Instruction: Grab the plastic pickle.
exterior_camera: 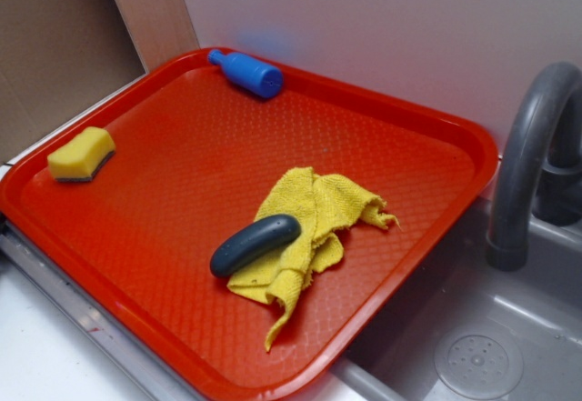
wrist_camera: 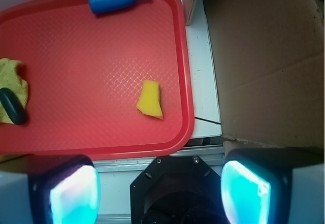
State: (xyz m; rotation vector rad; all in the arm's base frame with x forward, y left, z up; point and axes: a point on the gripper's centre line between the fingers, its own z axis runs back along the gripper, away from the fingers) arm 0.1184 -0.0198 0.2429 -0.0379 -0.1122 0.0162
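The plastic pickle (exterior_camera: 255, 244) is a dark grey-green curved piece lying on the red tray (exterior_camera: 182, 192), resting partly on a crumpled yellow cloth (exterior_camera: 309, 228). In the wrist view the pickle (wrist_camera: 12, 107) shows at the far left edge on the cloth (wrist_camera: 11, 84). My gripper (wrist_camera: 160, 193) is open and empty, its two glowing cyan pads (wrist_camera: 76, 196) wide apart, held high above the tray's near edge and well away from the pickle. The gripper does not show in the exterior view.
A blue bottle (exterior_camera: 247, 73) lies at the tray's far rim. A yellow sponge (exterior_camera: 82, 155) sits at the tray's left side, also seen in the wrist view (wrist_camera: 151, 100). A grey faucet (exterior_camera: 532, 160) and sink (exterior_camera: 473, 346) stand right of the tray. Cardboard (wrist_camera: 264, 56) lies beside the tray.
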